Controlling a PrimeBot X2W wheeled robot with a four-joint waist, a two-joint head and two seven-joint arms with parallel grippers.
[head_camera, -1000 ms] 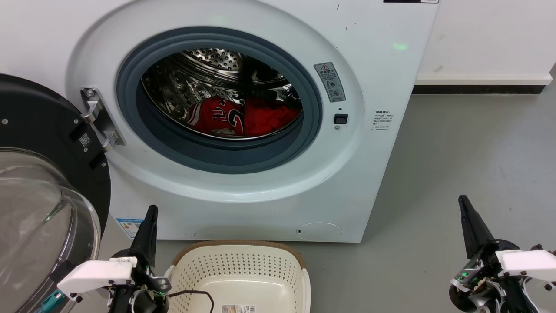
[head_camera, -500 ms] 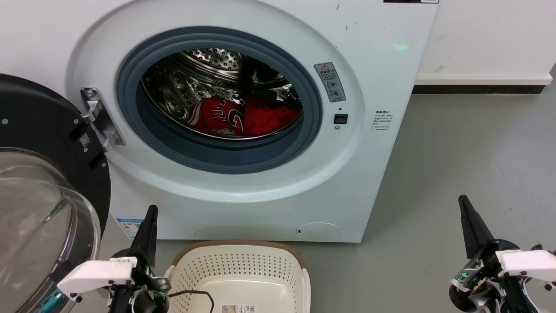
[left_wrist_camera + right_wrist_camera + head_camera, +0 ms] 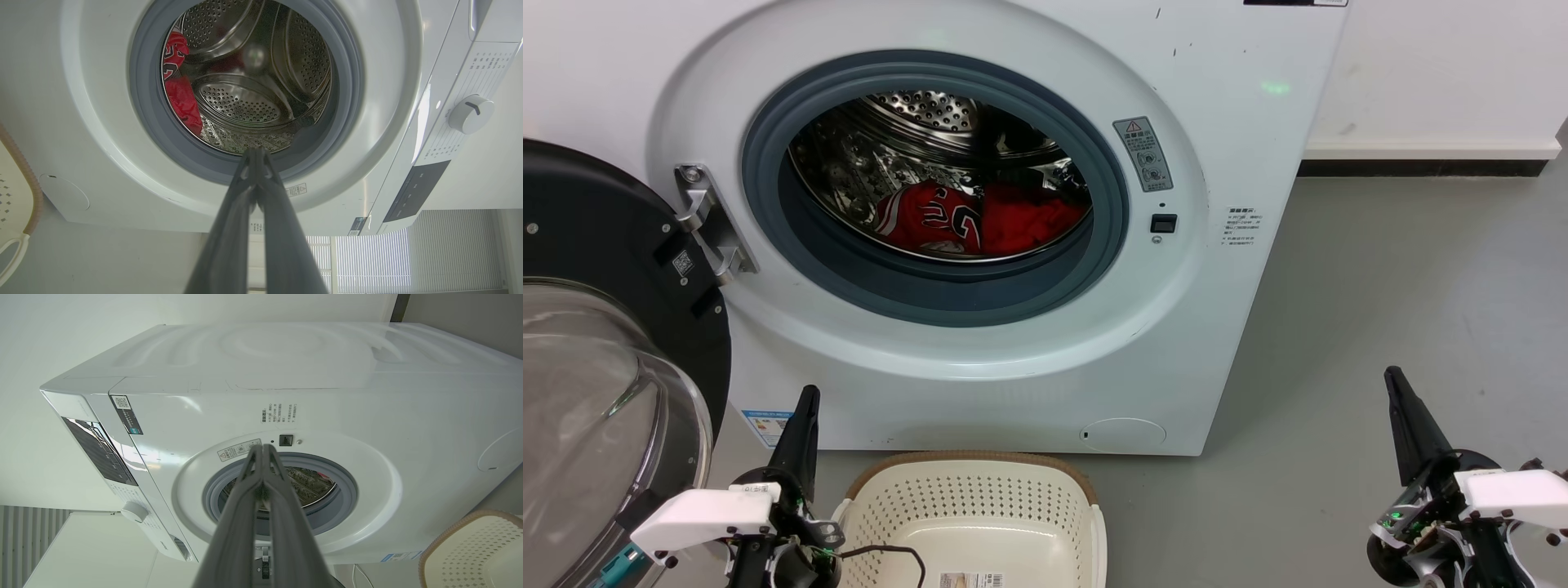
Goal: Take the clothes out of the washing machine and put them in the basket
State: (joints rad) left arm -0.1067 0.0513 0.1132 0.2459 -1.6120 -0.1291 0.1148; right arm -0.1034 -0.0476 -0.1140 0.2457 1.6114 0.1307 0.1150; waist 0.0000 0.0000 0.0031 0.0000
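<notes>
**Layout from the head view**

Washing machine [image 3: 1241, 122] at 12, standing on the floor [image 3: 1380, 286]. Its door [image 3: 596, 229] hangs open at 9, hinged on the machine's left. Clothes [image 3: 980, 216] lie in the drum [image 3: 915, 110], at the drum's 6. Basket [image 3: 980, 498] at 6, on the floor before the machine. Left gripper [image 3: 809, 394] at 7, just beside the basket. Right gripper [image 3: 1391, 376] at 4, well apart from it.

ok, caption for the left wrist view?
Shut left end effector aimed at the open washing machine, red clothes inside.
</notes>
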